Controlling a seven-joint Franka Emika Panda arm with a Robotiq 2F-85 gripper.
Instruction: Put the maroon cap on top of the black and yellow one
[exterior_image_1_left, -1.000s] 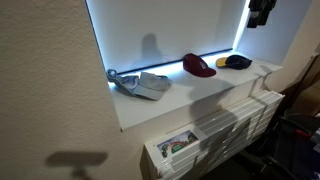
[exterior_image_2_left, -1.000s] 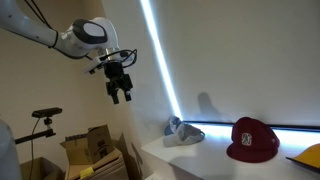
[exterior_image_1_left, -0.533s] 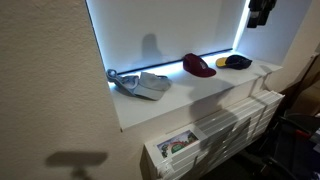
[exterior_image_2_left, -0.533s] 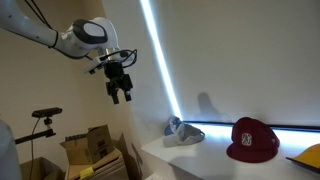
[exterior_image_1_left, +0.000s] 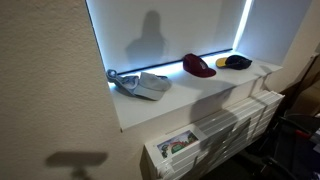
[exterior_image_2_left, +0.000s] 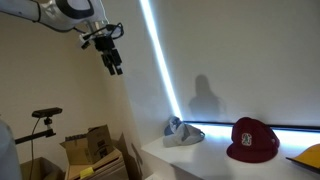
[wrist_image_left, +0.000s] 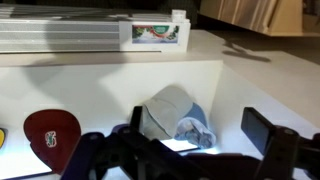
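The maroon cap (exterior_image_1_left: 198, 66) sits on the white sill, brim toward the front; it also shows in an exterior view (exterior_image_2_left: 253, 139) and in the wrist view (wrist_image_left: 51, 137). The black and yellow cap (exterior_image_1_left: 235, 62) lies just beyond it at the sill's end, apart from it; only its yellow brim shows at the frame edge (exterior_image_2_left: 309, 156). My gripper (exterior_image_2_left: 112, 60) is open and empty, high in the air and far from the sill. In the wrist view (wrist_image_left: 195, 135) its fingers frame the grey cap from above.
A light grey cap (exterior_image_1_left: 143, 84) lies on the white sill (exterior_image_1_left: 190, 92), also seen in the wrist view (wrist_image_left: 175, 113). A radiator (exterior_image_1_left: 225, 125) with a leaflet sits below. Cardboard boxes (exterior_image_2_left: 92, 150) and a tripod stand on the floor.
My gripper has risen and moved away from the sill; it has left the top of one exterior view. The caps have not moved.
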